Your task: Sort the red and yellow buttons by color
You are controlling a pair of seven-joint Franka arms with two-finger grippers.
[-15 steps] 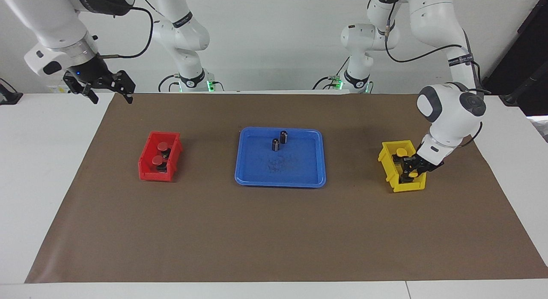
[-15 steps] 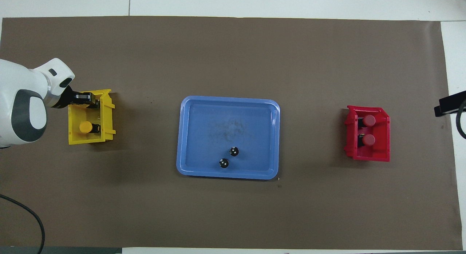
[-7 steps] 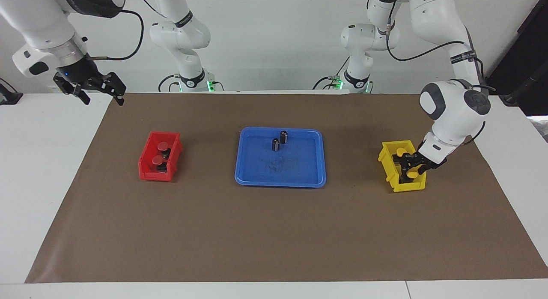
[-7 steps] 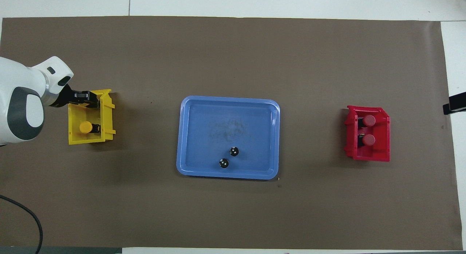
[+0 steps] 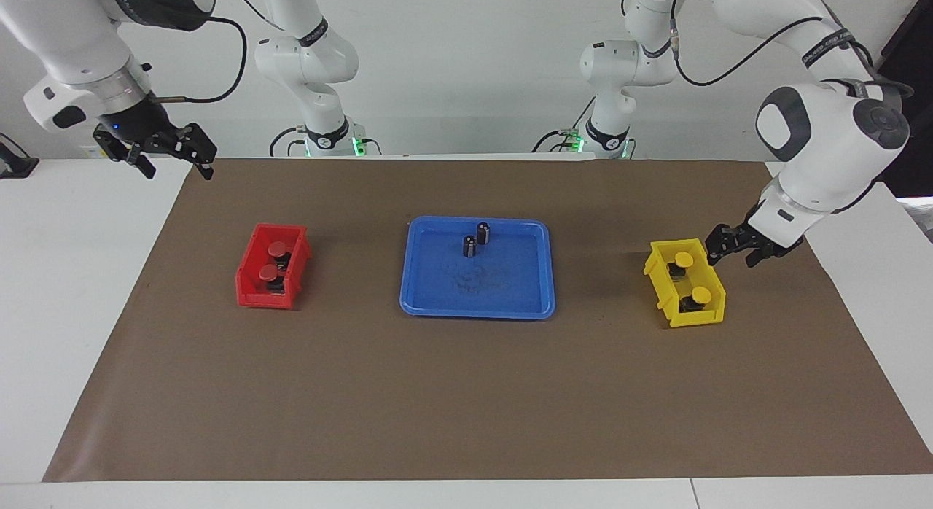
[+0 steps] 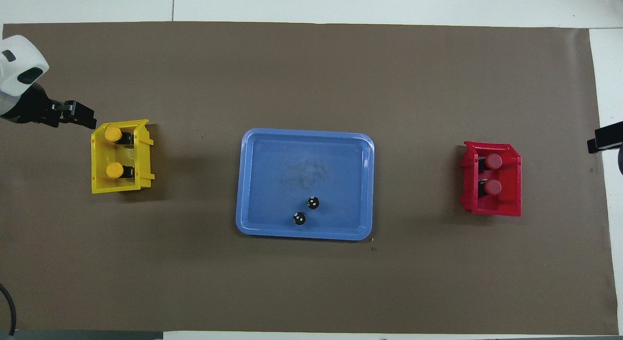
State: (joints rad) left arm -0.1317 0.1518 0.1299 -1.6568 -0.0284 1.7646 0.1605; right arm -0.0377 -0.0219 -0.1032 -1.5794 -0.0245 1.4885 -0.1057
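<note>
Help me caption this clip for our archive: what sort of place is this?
Most likely a robotics lab bench. Two white arms stand at a white table covered by a brown mat, with a blue tray, a red bin and a yellow bin laid out in a row.

The left end effector hangs well above the tabletop toward the left arm's end, its wrist angled downward from a bent elbow, fingers parted and holding nothing. The right end effector is raised over the tabletop's edge at the right arm's end, fingers spread apart, empty.
</note>
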